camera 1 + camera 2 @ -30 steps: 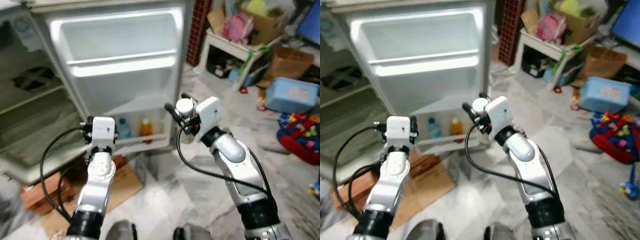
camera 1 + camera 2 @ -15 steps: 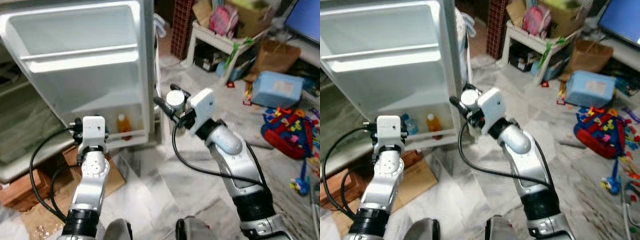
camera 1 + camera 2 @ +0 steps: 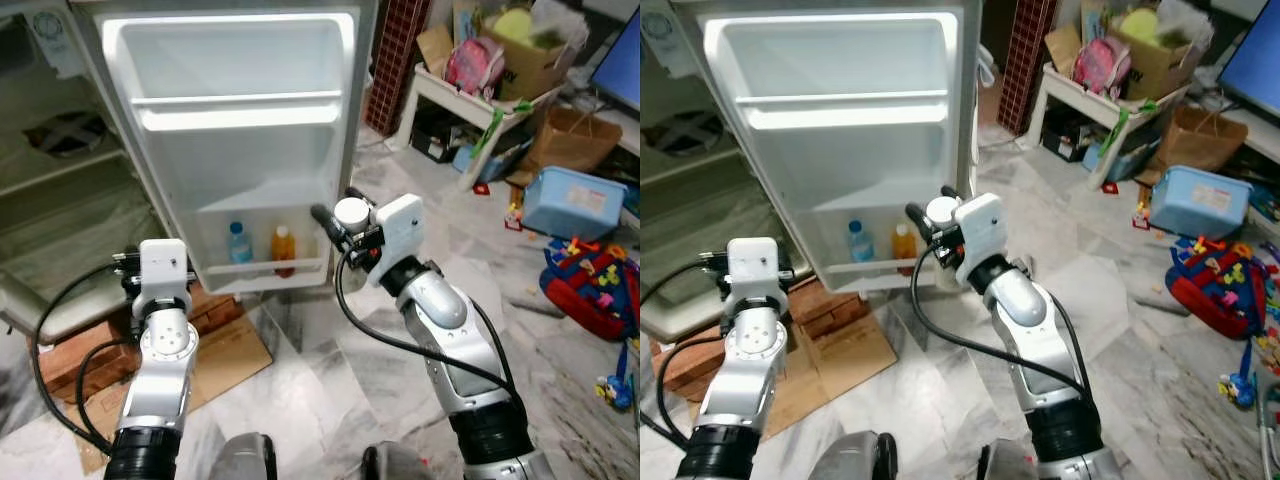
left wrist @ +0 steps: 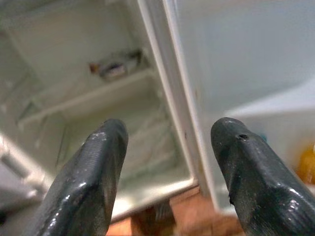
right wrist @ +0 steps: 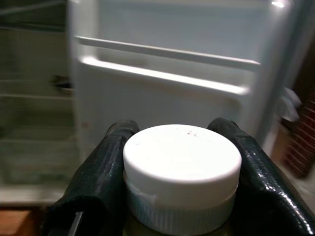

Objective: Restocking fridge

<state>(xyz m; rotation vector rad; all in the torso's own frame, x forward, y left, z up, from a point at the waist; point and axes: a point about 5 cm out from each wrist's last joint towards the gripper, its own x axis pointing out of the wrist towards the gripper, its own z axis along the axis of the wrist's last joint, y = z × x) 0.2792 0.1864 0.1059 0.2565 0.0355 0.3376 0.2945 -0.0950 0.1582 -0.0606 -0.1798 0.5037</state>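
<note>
My right gripper [image 3: 338, 215] is shut on a white-capped bottle [image 3: 351, 213], held in front of the open fridge door [image 3: 240, 150]; in the right wrist view the cap [image 5: 182, 164] sits between the two black fingers [image 5: 103, 182]. The door's bottom shelf [image 3: 262, 270] holds a blue-capped bottle [image 3: 238, 243] and an orange bottle [image 3: 284, 246]. My left gripper [image 4: 167, 142] stands open with nothing in it, low at the left, facing the fridge interior [image 4: 98, 98].
Cardboard [image 3: 215, 355] and bricks [image 3: 75, 350] lie on the marble floor under the door. To the right stand a white table [image 3: 470, 95] with bags, a blue box [image 3: 575, 200] and scattered toys [image 3: 595, 285]. The fridge's inner shelves [image 3: 60, 170] are at far left.
The camera has swung back to the left, bringing the fridge door more to the centre. My right gripper keeps the bottle and sits a little lower; the left arm has shifted slightly left.
</note>
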